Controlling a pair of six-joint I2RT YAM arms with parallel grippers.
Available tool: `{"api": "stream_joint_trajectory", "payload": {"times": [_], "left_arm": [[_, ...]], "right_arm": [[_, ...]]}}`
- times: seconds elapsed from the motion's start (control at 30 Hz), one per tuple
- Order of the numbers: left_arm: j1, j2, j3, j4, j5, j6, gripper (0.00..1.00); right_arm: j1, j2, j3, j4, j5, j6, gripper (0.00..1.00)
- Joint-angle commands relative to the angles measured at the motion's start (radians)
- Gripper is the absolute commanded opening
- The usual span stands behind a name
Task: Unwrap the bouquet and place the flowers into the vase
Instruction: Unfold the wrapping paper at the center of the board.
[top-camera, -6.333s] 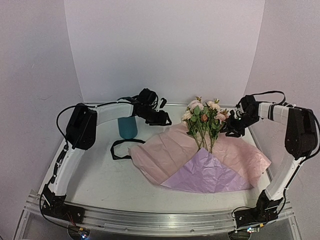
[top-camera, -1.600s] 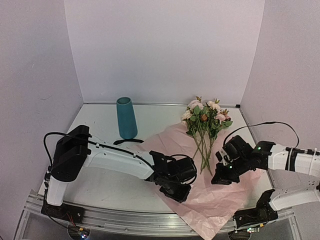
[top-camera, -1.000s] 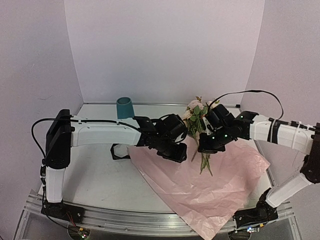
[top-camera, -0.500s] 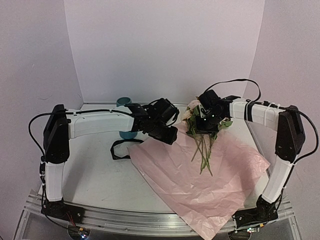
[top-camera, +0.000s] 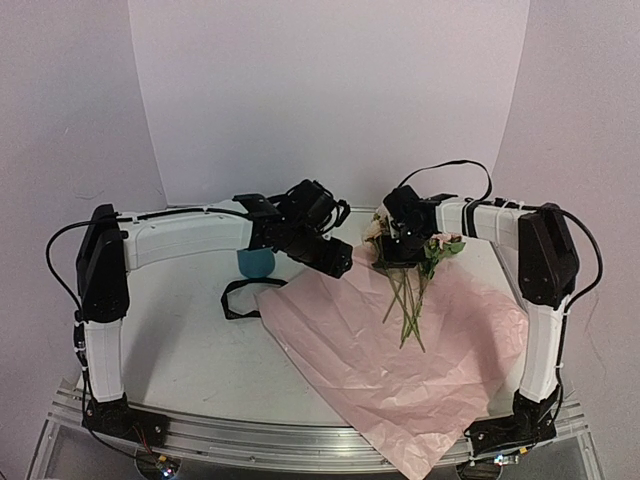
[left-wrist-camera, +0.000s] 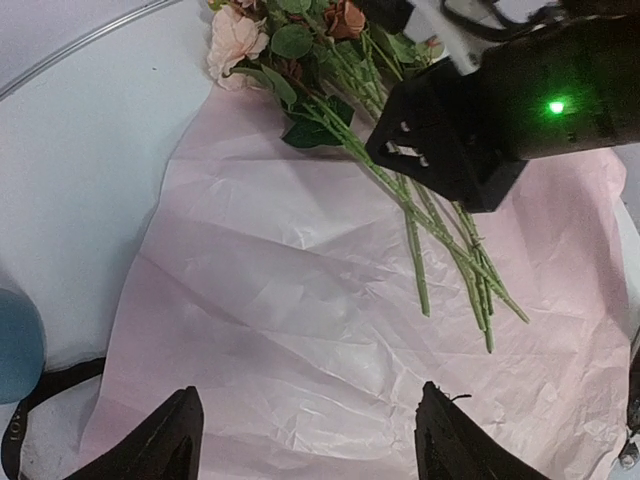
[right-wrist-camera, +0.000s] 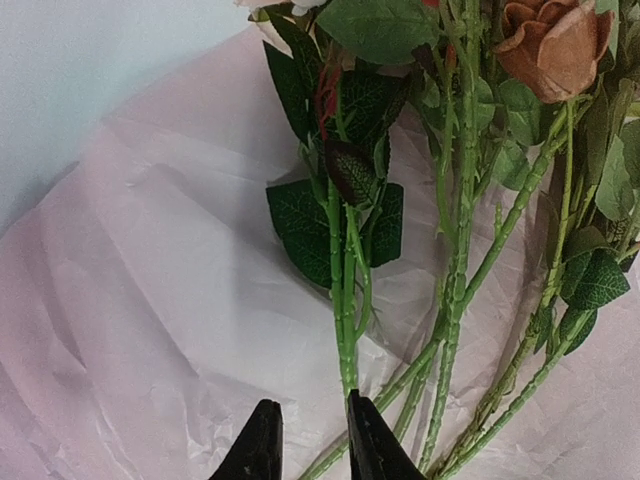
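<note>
Pink paper sheet (top-camera: 420, 370), one in number, lies spread open over the right half of the table (top-camera: 180, 340) in the top view, with its near corner reaching the front rail. One bunch of flowers (top-camera: 405, 305) lies on the far part of the sheet, stems toward the front and heads toward the back wall. One teal vase (top-camera: 257, 263) stands upright left of the sheet, apart from the flowers and partly hidden behind the left arm. One black ribbon (top-camera: 240, 296) lies loose on the table just in front of the vase. Two arms are present. The left gripper (top-camera: 338, 262) is over the sheet's far left edge and the right gripper (top-camera: 395, 252) is at the flower heads. Finger state is not readable from this view.

Left wrist view: the left gripper's fingers stand wide apart above bare paper, with nothing between them. Two blooms are countable, one pale pink rose (left-wrist-camera: 235, 35) and one rust rose (left-wrist-camera: 345, 15). The stems overlap, so their count is uncertain. The right gripper's black body sits over the stems, and contact cannot be determined.

Right wrist view: the right gripper's fingers are parted by a narrow gap with paper and a stem showing between them. The nearest stem runs just beside one fingertip, ungripped. One rust bloom is visible.
</note>
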Motion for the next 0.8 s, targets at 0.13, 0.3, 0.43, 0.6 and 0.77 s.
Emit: {"api": "stream_joint_trajectory", "payload": {"times": [0.13,0.3,0.43,0.6,0.77], "left_arm": [[0.007,-0.093,-0.03,0.062,0.038,0.0,0.95],[0.009,-0.095,-0.027,0.07,0.021,-0.022,0.96],[0.011,-0.094,-0.025,0.072,0.003,-0.033,0.95],[0.013,-0.092,-0.023,0.076,-0.014,-0.05,0.95],[0.014,-0.092,-0.023,0.079,-0.029,-0.056,0.95]], "right_arm": [[-0.016,0.075,0.074,-0.042,0.068,-0.056,0.32],[-0.023,0.106,0.086,-0.048,0.089,-0.072,0.32],[-0.027,0.127,0.081,-0.048,0.07,-0.082,0.3],[-0.028,0.155,0.075,-0.046,0.035,-0.089,0.27],[-0.027,0.186,0.083,-0.039,-0.004,-0.089,0.26]]}}
